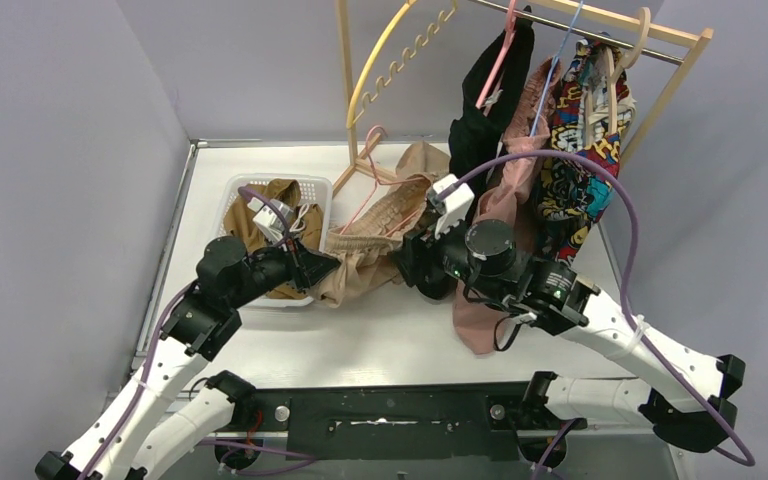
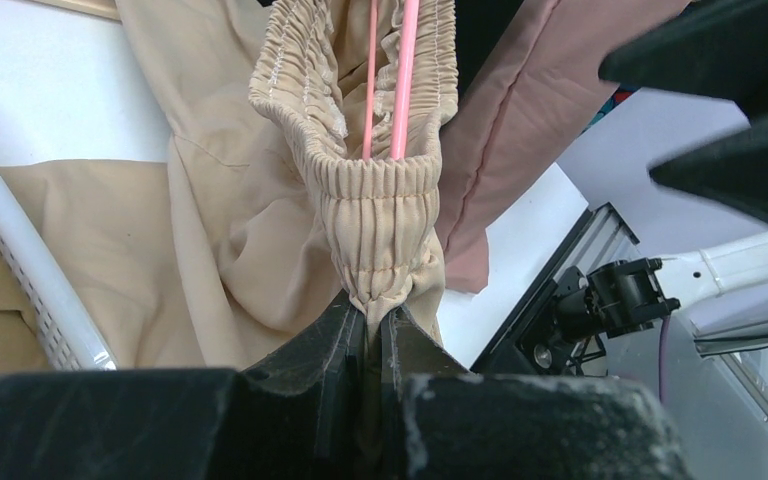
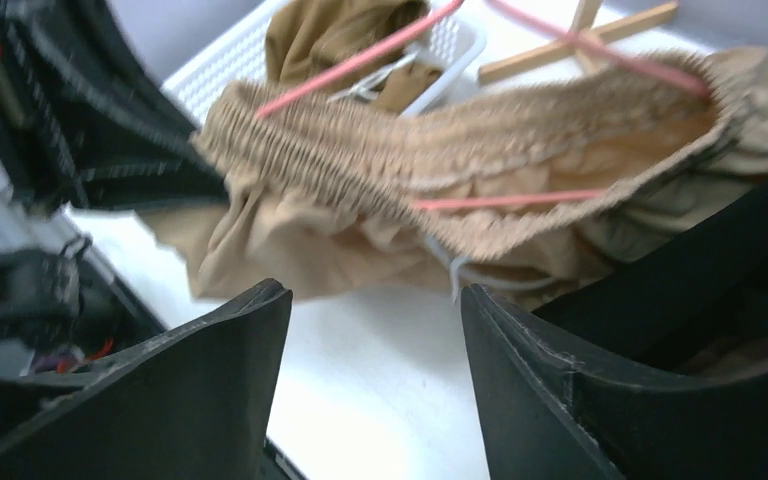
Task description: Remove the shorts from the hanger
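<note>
The beige-tan shorts [image 1: 385,225] are held up above the table with a pink hanger [image 1: 371,142] still threaded through their gathered waist [image 3: 410,160]. My left gripper [image 2: 375,312] is shut on one end of that waistband, close by the basket [image 1: 318,263]. The hanger's thin pink bars [image 2: 402,70] run up inside the waist opening. My right gripper [image 3: 375,300] is open over bare table just short of the shorts, with nothing between its fingers; from above it sits at the shorts' right edge [image 1: 412,265]. Black shorts [image 1: 485,110] and dusty pink shorts [image 1: 508,195] hang on the rack.
A white basket [image 1: 312,186] at the left holds olive-brown shorts [image 1: 282,205]. The wooden rack [image 1: 680,45] stands at the back with a patterned garment [image 1: 580,150] and a yellow hanger [image 1: 375,55]. Grey walls close in on both sides.
</note>
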`<state>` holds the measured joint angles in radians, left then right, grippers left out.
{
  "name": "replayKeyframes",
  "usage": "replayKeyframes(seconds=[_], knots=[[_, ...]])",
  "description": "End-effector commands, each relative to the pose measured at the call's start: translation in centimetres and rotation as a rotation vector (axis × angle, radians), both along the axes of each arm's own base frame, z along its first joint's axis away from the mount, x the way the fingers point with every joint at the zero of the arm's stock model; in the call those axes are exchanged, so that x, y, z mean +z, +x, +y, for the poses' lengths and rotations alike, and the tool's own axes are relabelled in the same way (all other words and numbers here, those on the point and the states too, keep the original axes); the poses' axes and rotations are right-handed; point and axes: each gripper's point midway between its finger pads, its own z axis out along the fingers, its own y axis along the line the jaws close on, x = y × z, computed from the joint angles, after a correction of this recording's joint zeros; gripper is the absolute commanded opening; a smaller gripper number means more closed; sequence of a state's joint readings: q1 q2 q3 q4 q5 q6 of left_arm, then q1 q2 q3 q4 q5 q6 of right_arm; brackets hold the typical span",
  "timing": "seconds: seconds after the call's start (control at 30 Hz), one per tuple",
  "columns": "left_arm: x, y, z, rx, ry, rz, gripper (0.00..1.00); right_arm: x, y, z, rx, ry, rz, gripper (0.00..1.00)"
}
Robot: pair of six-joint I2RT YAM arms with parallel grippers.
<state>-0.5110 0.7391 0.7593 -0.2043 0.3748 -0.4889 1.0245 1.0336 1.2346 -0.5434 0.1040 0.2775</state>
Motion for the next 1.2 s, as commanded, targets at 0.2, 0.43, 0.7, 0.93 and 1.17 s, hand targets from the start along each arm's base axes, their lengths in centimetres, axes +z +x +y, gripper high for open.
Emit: replayKeyframes(seconds=[0.2, 0.43, 0.7, 0.93, 1.17], knots=[[1.8, -1.7, 0.0, -0.055, -0.021, -0.064, 0.0, 9.4, 6.5, 3.3, -0.112, 0.242, -0.157, 0.57], [1.8, -2.2, 0.1, -0.067, -0.03, -0.061, 0.0, 8.8, 9.2, 4.5, -0.088, 0.26, -0.12, 0.51], [1.7, -2.4, 0.0, -0.072, -0.03, -0.052, 0.0, 7.7, 9.7, 6.1, -0.038, 0.242, -0.099, 0.43], [1.7, -2.4, 0.1, -0.076, -0.02, -0.055, 0.0, 6.7, 11.3, 5.3, -0.118, 0.213, -0.109, 0.31], [1.9, -2.5, 0.0, -0.087, -0.018, -0.059, 0.0, 5.9, 12.0, 5.8, -0.116, 0.197, -0.101, 0.28]])
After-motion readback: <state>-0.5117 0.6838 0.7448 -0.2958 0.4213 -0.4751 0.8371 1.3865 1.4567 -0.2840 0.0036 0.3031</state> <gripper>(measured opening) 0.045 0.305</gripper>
